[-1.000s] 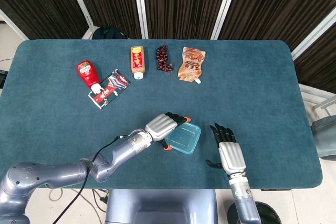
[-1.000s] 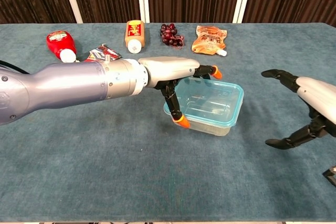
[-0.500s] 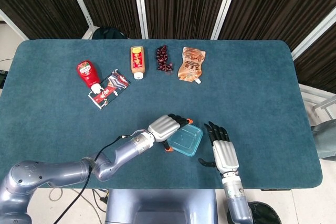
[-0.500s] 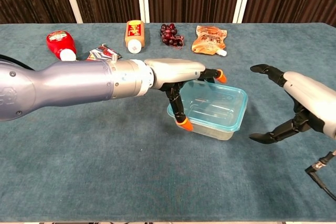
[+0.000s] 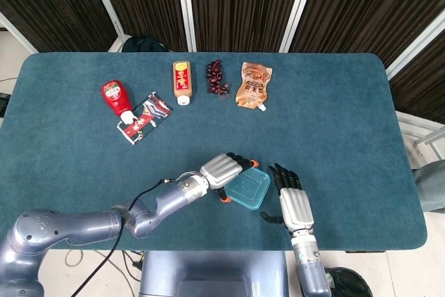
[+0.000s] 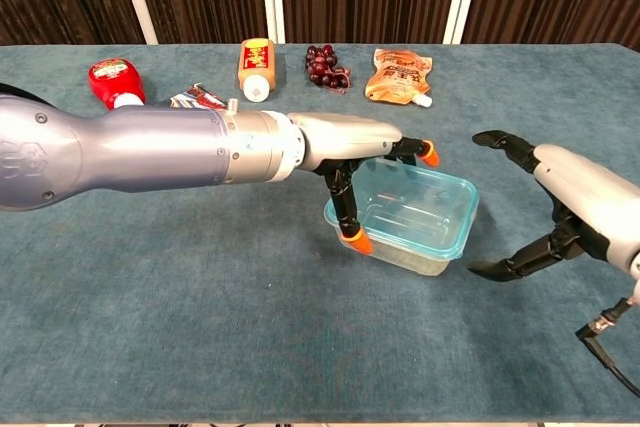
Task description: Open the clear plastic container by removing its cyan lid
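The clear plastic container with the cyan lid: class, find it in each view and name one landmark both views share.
Head view: container lies low and centre, near the table's front edge, between both hands.
Chest view: container sits right of centre, mid-height.
Shared landmark: the left hand holding its left end.

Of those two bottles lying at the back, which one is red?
The left one, beside the crumpled wrapper. It is red with a white cap; the other bottle, next to the grapes, is tan-orange.
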### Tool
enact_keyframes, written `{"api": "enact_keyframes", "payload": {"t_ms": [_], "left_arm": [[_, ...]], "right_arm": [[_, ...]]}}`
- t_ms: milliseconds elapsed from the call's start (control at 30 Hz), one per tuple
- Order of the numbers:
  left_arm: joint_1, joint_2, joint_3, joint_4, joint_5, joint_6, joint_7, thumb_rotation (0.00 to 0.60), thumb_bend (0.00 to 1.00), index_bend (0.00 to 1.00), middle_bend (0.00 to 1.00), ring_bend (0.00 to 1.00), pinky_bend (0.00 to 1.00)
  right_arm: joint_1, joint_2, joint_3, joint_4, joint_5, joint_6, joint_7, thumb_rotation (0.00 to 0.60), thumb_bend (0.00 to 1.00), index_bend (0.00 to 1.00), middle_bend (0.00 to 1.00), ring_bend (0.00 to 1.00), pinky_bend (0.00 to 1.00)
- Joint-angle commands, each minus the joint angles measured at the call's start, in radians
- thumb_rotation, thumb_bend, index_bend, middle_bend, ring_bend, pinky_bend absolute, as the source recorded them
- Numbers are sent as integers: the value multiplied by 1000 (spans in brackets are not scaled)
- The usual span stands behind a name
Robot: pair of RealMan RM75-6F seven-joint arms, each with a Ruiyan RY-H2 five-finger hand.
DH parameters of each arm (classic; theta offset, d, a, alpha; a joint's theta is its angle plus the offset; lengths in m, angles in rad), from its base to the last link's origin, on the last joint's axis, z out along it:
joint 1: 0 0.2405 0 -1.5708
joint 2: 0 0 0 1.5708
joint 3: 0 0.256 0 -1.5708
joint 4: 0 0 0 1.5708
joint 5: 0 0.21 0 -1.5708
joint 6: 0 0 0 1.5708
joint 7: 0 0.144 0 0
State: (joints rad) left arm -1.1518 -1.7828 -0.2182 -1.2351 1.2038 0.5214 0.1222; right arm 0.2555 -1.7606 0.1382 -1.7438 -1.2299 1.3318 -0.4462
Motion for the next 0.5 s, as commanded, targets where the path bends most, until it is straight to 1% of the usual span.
{"api": "enact_keyframes", "payload": {"t_ms": [33,500], "left_arm": [[-5,0,0,-4,-10,3,11,600,50,108,217,179,384],[-14,5,11,-17,-53,10,34,600,51,108,217,179,384]], "right_arm": [[0,-6,-2,1,1,2,1,600,215,0,0,0,0],[0,-75,5,40,0,34,15,600,215,0,0,0,0]]}}
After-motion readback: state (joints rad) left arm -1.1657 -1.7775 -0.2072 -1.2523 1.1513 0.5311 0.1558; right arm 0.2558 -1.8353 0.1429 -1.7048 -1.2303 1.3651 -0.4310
